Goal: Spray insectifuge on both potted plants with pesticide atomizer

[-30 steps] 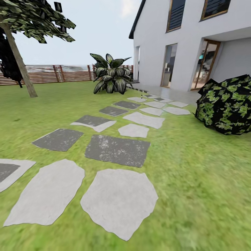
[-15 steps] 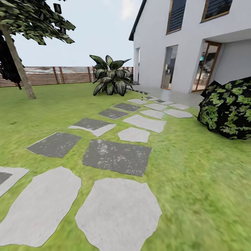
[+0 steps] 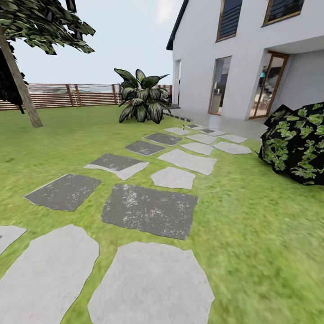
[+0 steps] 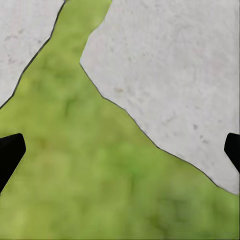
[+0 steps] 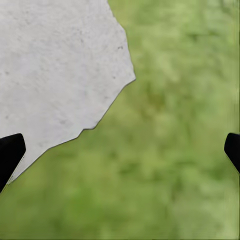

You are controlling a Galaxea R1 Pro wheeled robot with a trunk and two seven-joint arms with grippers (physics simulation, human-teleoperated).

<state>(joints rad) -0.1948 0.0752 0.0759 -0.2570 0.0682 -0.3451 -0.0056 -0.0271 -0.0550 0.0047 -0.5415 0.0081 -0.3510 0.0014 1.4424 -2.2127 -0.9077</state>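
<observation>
Up in the head view the robot is looking out over the garden: a trail of stepping stones (image 3: pixel 150 209) is running across the lawn (image 3: pixel 252 234) toward the white house (image 3: pixel 243 54), with a striped-leaf plant (image 3: pixel 143 101) standing near the slatted fence (image 3: pixel 67 95), a tree (image 3: pixel 20 58) leaning over the left side and a dark leafy bush (image 3: pixel 297 141) sitting on the right. Far down the path, near the last stones, a tiny dark upright speck (image 3: pixel 182 127) is showing; it may be the pesticide atomizer, but it is too small to tell, so its long axis and heading cannot be read. No low rosettes are turning up here. Over to the left wrist view: the left gripper (image 4: pixel 120 150) is hanging over grass and pale stone, its fingertips spread wide with nothing between them. Right wrist view now: the right gripper (image 5: pixel 120 150) is likewise gaping and empty above a stone's edge. Judging from this, nothing is picked up, nothing is sprayed; finding, grasping and both plants are all left to do.
</observation>
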